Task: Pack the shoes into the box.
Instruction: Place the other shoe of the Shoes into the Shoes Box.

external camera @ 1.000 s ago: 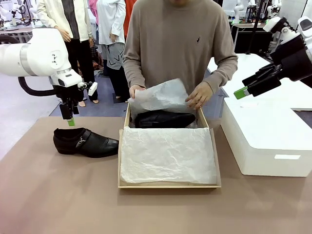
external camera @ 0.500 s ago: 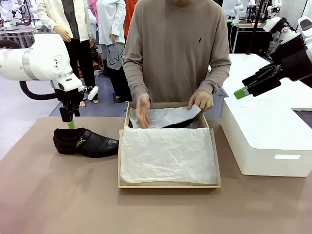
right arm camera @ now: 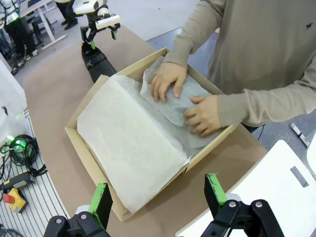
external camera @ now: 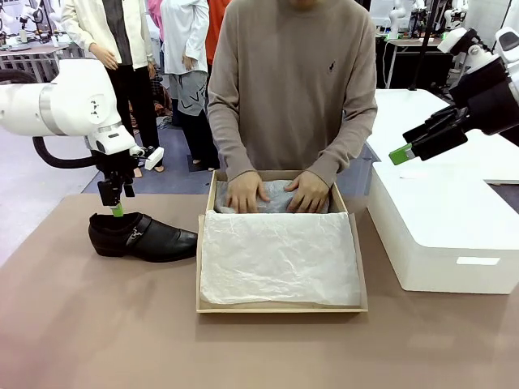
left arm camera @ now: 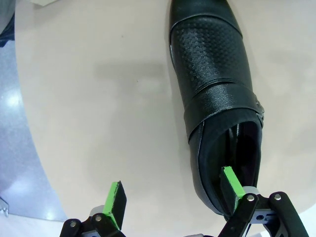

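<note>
While a person at the far side of the bench (external camera: 97,324) leans over the box (external camera: 280,309), one hand (external camera: 246,193) and the other hand (external camera: 308,191) lie flat, side by side, on a sheet of tissue (external camera: 272,198) pressed into the far end of it. The box sits open in the middle of the bench, and more tissue covers its near part right up to the rim.

One shoe (external camera: 142,236) lies on the bench just left of the box, its toe towards the box and its buckle on the side facing the robot. The left pincer (external camera: 118,207) hangs straight down over the heel end. Seen from its wrist, the left pincer (left arm camera: 173,190) is spread wide, one pad (left arm camera: 231,181) over the shoe's opening, the other above bare bench beside it, the heel wall between them. Whether a pad touches the leather I cannot tell; nothing is pinched.

The right pincer (external camera: 399,154) is raised well above the bench, over the white box (external camera: 454,235) at the right. It too is spread and empty, and its wrist camera looks down between the pads on the box and both hands
</note>
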